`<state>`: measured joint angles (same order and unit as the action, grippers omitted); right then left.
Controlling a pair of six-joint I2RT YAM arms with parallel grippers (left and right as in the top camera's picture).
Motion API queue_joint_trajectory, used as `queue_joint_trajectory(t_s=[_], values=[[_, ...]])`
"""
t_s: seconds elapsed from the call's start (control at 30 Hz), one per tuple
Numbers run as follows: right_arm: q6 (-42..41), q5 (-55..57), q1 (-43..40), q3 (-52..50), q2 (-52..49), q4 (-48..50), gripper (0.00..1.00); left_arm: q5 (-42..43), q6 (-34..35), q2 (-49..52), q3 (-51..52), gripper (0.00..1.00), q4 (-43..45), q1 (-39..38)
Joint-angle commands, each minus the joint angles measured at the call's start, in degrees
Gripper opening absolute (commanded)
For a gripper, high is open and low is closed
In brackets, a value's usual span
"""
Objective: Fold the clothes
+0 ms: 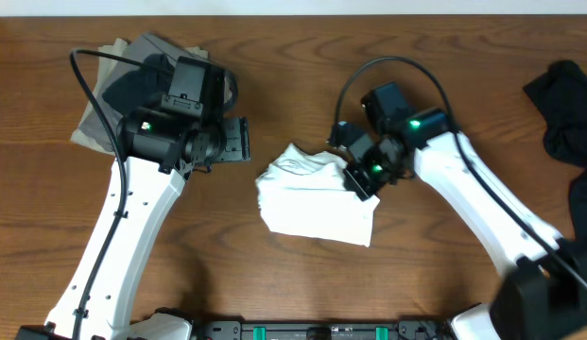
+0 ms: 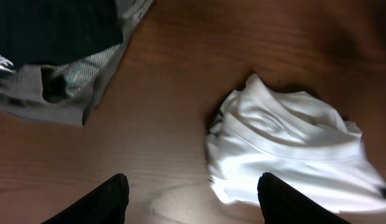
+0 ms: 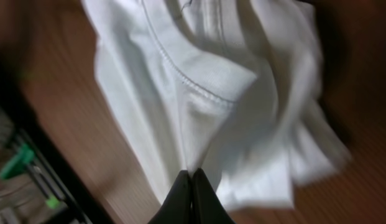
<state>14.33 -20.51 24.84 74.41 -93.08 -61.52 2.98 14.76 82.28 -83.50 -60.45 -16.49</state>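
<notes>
Brown wood-grain desk (image 1: 274, 47) carries everything.

White short-sleeved cotton T-shirt (image 1: 317, 200): lies at desk centre, between the two arms. It is gathered into a compact, roughly rectangular bundle with the collar seam on top. The edges are uneven and the upper left corner is bunched, so I judge it mostly folded but not tidy.

Stack of grey striped and dark cloth garments (image 1: 93, 118): far left corner, flat, partly under the left arm (image 1: 132, 208). It looks like finished work. How many pieces it holds cannot be told.

Crumpled black cloth garment (image 1: 567, 113): far right edge, well apart from the shirt, in a loose heap. It shows no fold lines and looks not yet begun.

Right arm (image 1: 482, 189): reaches in to the shirt's upper right edge. The right jaws are pressed tight together, tips on the white cloth. In the wrist view a raised ridge of fabric runs away from the tips, so a thin pinch of cloth is likely, but I cannot confirm it.

Left jaws: spread wide and holding nothing. They hover over bare desk just left of the shirt, not touching it.

Progress estimate: past the middle. Left to do: final tuck or squaring of the white shirt, moving it to the stack, then the whole black garment.
</notes>
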Motion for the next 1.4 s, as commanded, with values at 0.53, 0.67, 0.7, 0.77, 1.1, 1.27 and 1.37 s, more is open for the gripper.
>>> queue_joint_trajectory(t_s=[0.53,0.67,0.7,0.77,1.1,1.27,1.37], values=[[2.67,-2.91,6.51,-5.70,1.09,-14.71,0.07,-1.11,-1.60,-0.70,-0.59,0.74,2.73,0.20],[1.53,-1.01,7.15,-6.64,1.09,-15.89,0.22,-1.11,-2.10,-0.70,-0.59,0.74,2.69,0.20],[-1.29,1.62,6.99,-6.64,1.09,-16.06,0.22,-1.11,-2.25,-0.70,-0.59,0.75,2.67,0.20],[-7.45,7.21,6.27,-6.64,1.09,-15.54,0.22,-1.09,-2.25,-0.70,-0.57,0.78,2.67,0.20],[-15.19,5.07,2.12,-6.71,0.59,5.29,0.61,-1.07,-2.23,-0.68,-0.35,0.83,2.19,0.20],[-17.09,5.11,2.08,-6.71,-3.74,11.23,0.40,-1.07,-2.23,-0.63,-0.13,0.83,0.20,0.20],[-18.47,9.16,1.68,-6.71,-6.97,10.93,0.04,-1.07,-2.23,-0.61,0.07,0.84,-0.17,0.20]])
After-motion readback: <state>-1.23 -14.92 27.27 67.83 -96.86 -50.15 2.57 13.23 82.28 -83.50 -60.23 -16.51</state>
